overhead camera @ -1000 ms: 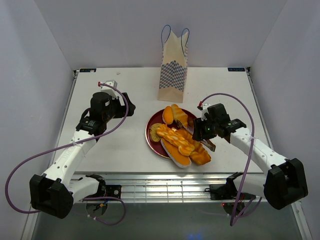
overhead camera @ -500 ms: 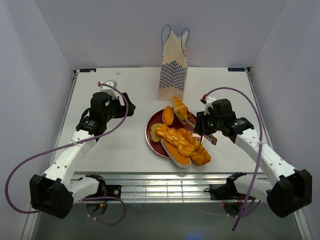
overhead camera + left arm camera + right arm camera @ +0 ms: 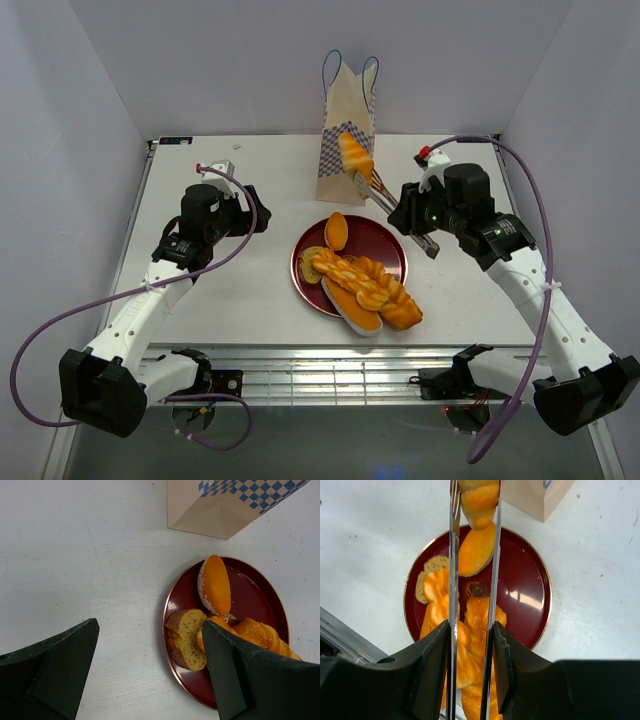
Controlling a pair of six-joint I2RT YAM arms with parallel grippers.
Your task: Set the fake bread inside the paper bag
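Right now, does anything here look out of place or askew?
Only a small thing: the long loaves overhang the near rim of the plate onto the table. The paper bag stands upright, and nothing is spilled.

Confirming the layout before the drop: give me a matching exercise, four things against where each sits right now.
1. roll in the tongs
2. oval roll
3. braided loaf
4. paper bag

a. upright on the table, beyond the plate
b. raised clear of the plate
c. on the plate's far side
d. on the plate's near side

Pairs: 1-b, 2-c, 3-d, 4-a
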